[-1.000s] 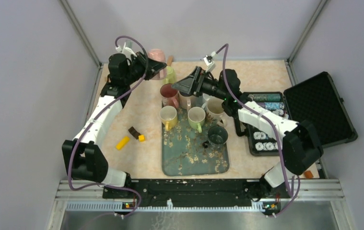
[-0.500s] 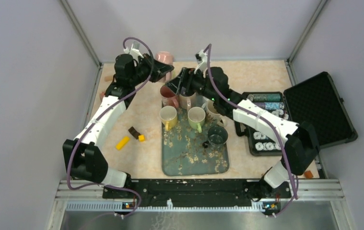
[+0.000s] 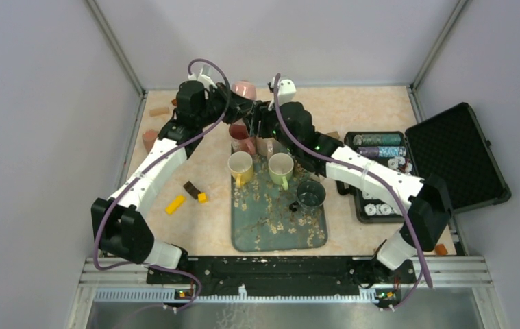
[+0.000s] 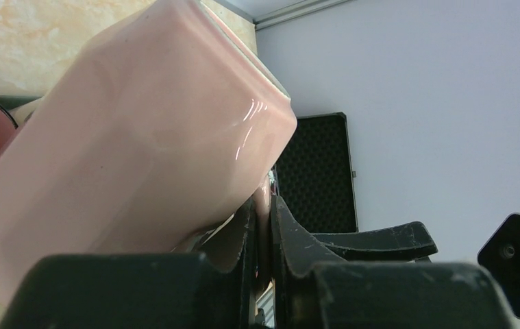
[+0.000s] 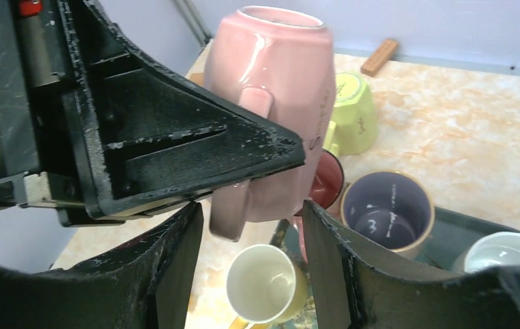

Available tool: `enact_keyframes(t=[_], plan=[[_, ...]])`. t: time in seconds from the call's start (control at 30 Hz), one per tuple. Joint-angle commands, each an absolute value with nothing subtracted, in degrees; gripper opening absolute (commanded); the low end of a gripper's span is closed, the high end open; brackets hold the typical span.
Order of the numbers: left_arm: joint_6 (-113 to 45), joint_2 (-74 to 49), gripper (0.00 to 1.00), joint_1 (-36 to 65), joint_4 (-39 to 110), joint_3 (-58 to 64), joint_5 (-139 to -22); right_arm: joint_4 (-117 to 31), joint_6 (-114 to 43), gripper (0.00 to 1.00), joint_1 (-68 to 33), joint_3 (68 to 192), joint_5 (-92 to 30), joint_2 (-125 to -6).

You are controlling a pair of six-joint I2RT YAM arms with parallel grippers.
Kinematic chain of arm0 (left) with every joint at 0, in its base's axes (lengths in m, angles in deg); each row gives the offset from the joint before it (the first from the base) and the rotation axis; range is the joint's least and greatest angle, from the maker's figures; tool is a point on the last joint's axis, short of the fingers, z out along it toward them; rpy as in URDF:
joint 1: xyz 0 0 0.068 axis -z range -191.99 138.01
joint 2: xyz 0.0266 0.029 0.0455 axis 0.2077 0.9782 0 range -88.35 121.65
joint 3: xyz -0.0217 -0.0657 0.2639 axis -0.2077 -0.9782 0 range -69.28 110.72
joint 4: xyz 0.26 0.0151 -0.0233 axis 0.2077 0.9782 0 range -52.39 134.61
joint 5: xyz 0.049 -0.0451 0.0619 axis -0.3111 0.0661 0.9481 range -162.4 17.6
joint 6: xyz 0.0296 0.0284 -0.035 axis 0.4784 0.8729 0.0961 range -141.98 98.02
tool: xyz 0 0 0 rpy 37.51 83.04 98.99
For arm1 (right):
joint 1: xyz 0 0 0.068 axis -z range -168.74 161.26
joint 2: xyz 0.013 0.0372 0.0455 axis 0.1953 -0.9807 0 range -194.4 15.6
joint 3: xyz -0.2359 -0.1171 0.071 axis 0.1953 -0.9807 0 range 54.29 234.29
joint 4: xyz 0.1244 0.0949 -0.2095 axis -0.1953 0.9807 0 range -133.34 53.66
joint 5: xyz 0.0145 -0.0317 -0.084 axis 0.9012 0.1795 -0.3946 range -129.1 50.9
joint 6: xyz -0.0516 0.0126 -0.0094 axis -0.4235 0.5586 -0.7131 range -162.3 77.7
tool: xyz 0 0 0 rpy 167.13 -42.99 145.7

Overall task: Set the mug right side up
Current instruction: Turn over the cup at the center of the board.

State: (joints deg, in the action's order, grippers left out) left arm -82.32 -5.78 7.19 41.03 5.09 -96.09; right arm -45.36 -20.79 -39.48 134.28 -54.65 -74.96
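The pink mug (image 3: 244, 89) hangs in the air over the tray's far end, tilted. My left gripper (image 3: 233, 104) is shut on its handle; in the left wrist view the handle is pinched between the fingers (image 4: 243, 226), and the mug's body (image 4: 140, 137) fills the frame. In the right wrist view the mug (image 5: 277, 82) shows its base uppermost, with the left gripper's finger (image 5: 175, 144) across it. My right gripper (image 5: 251, 209) is open and straddles the mug's lower end. Whether its pads touch the mug, I cannot tell.
A patterned tray (image 3: 277, 226) holds a yellow mug (image 3: 240, 164), a green mug (image 3: 281, 166), a dark mug (image 3: 310, 194), a red mug (image 3: 241, 133) and others. An open black case (image 3: 449, 157) lies at the right. Small blocks (image 3: 175, 203) lie left of the tray.
The left arm has carried the pink mug rightwards toward the middle. The right gripper has swung left to meet it, and its jaws have narrowed around the mug's lower end.
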Motion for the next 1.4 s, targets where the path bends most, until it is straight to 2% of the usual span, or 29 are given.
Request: enact_keyframes(t=[0.0, 0.2, 0.63, 0.8, 0.9, 0.97, 1.0, 1.07, 1.13, 1.37], plan=[[-82.16, -8.6, 0.0, 8.03, 35.05, 8.68, -95.0, -46.98, -22.5, 0.54, -39.71, 137.01, -59.52, -75.28], [-82.72, -8.8, 0.0, 8.84, 34.45, 8.05, -94.72, -45.98, -23.62, 0.47, -41.26, 138.41, -59.46, -76.77], [-82.39, -10.43, 0.0, 10.91, 34.88, 7.26, -93.85, -45.38, -23.06, 0.41, -41.68, 140.34, -60.26, -78.69], [-81.4, -11.37, 0.0, 11.39, 36.09, 6.3, -93.76, -45.16, -22.97, 0.14, -41.89, 141.33, -60.69, -79.03], [-80.26, -11.97, 0.0, 11.54, 36.99, 5.71, -93.43, -44.99, -23.14, 0.02, -42.12, 141.18, -61.28, -78.69], [-79.67, -12.33, 0.0, 11.5, 36.95, 4.91, -93.41, -44.87, -23.43, 0.0, -42.37, 141.0, -61.53, -78.39], [-79.27, -12.39, 0.02, 11.56, 37.02, 4.7, -93.53, -44.72, -23.51, 0.0, -42.55, 140.96, -61.47, -78.28], [-78.3, -12.5, 0.16, 11.57, 37.18, 4.46, -93.51, -44.09, -23.54, 0.0, -42.69, 140.92, -61.18, -77.83], [-76.9, -12.79, 0.23, 11.57, 37.34, 4.36, -93.26, -43.53, -22.73, 0.0, -42.68, 140.72, -60.49, -77.26], [-71.33, -14.31, 0.64, 11.54, 36.99, 3.33, -91.88, -38.82, -18.71, 0.0, -42.7, 141.22, -56.7, -74.9]])
